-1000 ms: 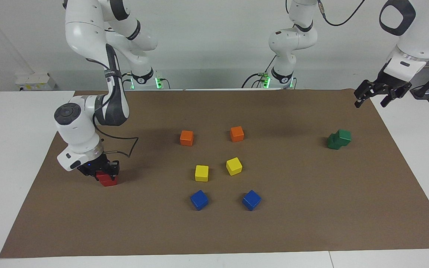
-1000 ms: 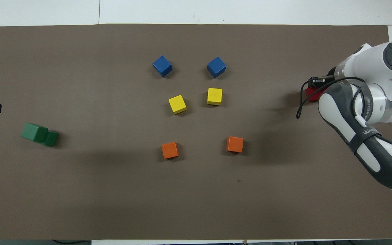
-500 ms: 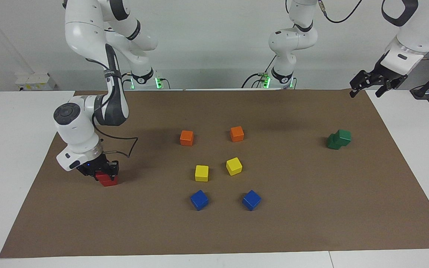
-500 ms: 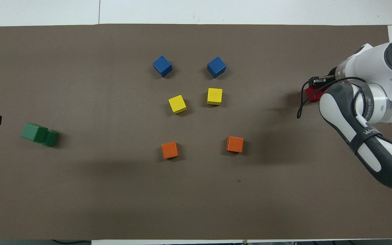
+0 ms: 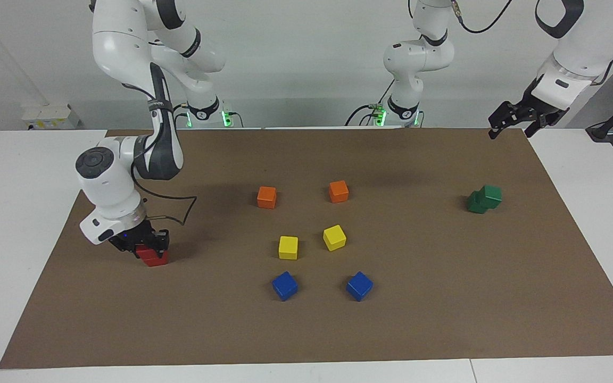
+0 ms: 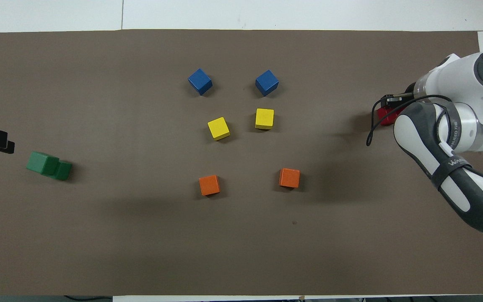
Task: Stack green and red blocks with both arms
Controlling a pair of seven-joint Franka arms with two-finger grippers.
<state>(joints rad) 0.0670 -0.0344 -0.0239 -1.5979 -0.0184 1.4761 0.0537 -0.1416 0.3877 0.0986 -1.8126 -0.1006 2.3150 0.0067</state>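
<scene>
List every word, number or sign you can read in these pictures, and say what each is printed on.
"WAN...": white letters on the dark strap of the right arm, overhead view; the rest is unclear.
Lettering on that arm's pale wrist ring: too blurred to read.
Round stickers on the arm bases: too small to read.
Red blocks, green blocks: no text.

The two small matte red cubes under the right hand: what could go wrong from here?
1. The right hand is shut on the upper small matte red cube, which sits on the lower red cube; opening off-centre could tip it.
2. The two dark green matte cubes overlap unevenly, so the upper one might slide off.
3. The left hand hangs open, high above the mat's corner.
</scene>
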